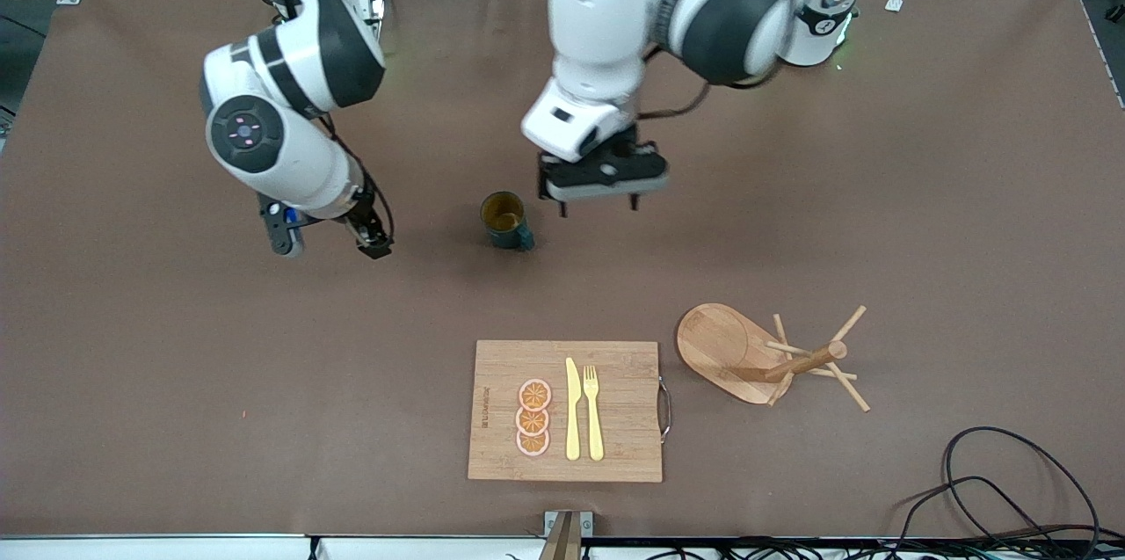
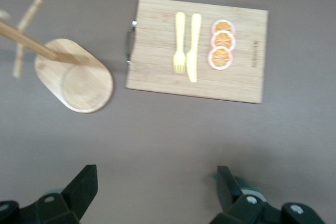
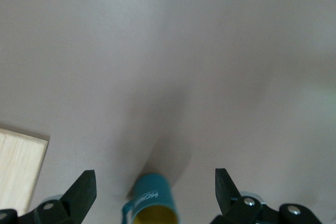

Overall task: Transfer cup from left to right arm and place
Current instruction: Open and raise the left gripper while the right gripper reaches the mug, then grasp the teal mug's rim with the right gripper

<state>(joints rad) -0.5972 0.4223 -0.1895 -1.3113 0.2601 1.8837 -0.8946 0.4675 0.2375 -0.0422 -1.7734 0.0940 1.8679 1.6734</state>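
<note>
The dark teal cup (image 1: 504, 220) stands upright on the brown table near its middle, its yellowish inside showing. My left gripper (image 1: 598, 207) is open and empty, well above the table beside the cup, toward the left arm's end. My right gripper (image 1: 330, 242) is open and empty, well over the table beside the cup, toward the right arm's end and well apart from it. In the right wrist view the cup (image 3: 152, 200) shows between the spread fingers (image 3: 84, 190), not touched. The left wrist view shows open fingers (image 2: 84, 184) with bare table between them.
A wooden cutting board (image 1: 628, 402) with a yellow knife, a fork and three orange slices lies nearer the front camera. A wooden peg stand (image 1: 756, 353) lies beside it toward the left arm's end. Both show in the left wrist view (image 2: 152, 51) (image 2: 79, 80). Black cables (image 1: 1011, 490) lie at the corner.
</note>
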